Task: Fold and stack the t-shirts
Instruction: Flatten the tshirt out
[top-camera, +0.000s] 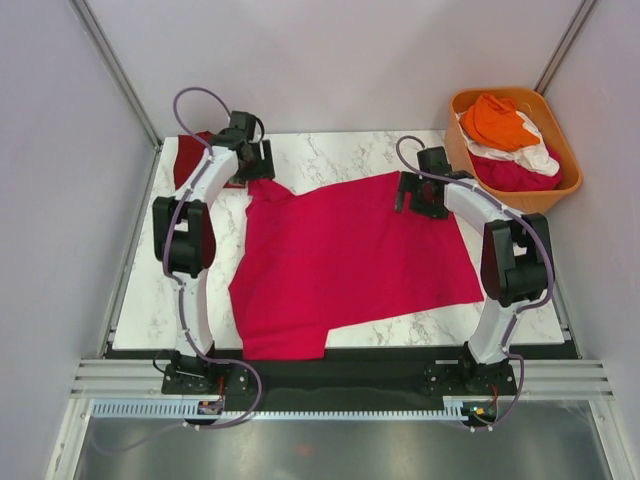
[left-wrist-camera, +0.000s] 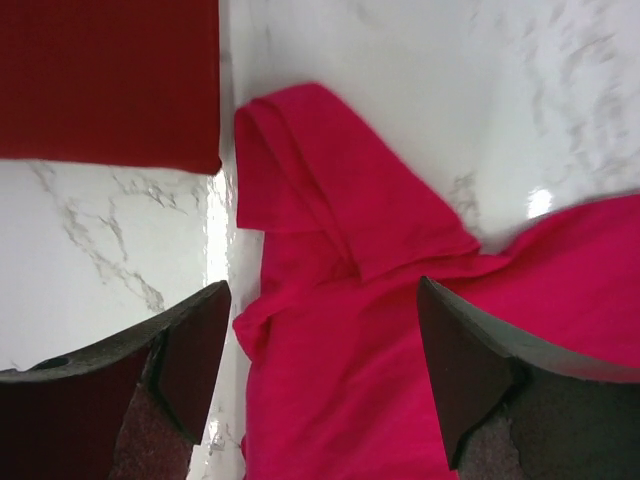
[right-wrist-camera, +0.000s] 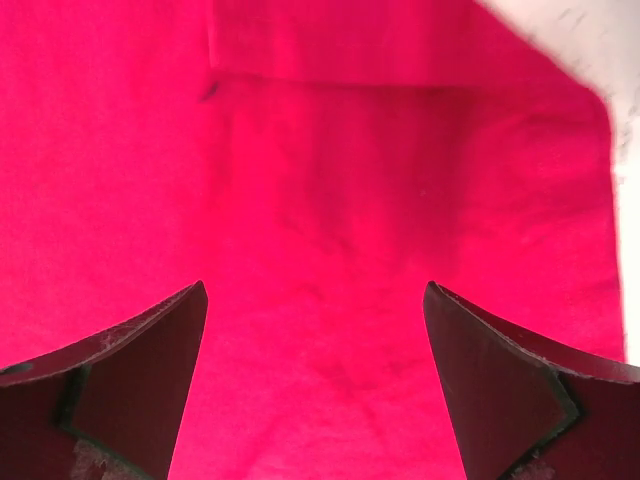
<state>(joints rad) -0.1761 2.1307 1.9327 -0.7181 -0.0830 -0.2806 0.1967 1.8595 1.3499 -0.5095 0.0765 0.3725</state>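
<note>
A bright magenta-pink t-shirt (top-camera: 340, 260) lies spread over the marble table. A folded maroon-red t-shirt (top-camera: 188, 157) lies at the far left corner; it also shows in the left wrist view (left-wrist-camera: 110, 80). My left gripper (top-camera: 262, 165) is open above the pink shirt's far left sleeve (left-wrist-camera: 340, 210), with nothing between the jaws (left-wrist-camera: 325, 330). My right gripper (top-camera: 408, 192) is open over the shirt's far right part (right-wrist-camera: 400, 180), with nothing between its fingers (right-wrist-camera: 315, 330). Orange (top-camera: 498, 120), white (top-camera: 535, 155) and pink-red (top-camera: 520, 175) shirts lie in the tub.
A rigid orange plastic tub (top-camera: 565, 190) stands off the table's far right corner. Bare marble (top-camera: 160, 300) shows along the left side and the far edge (top-camera: 340, 155). Grey walls enclose the cell on three sides.
</note>
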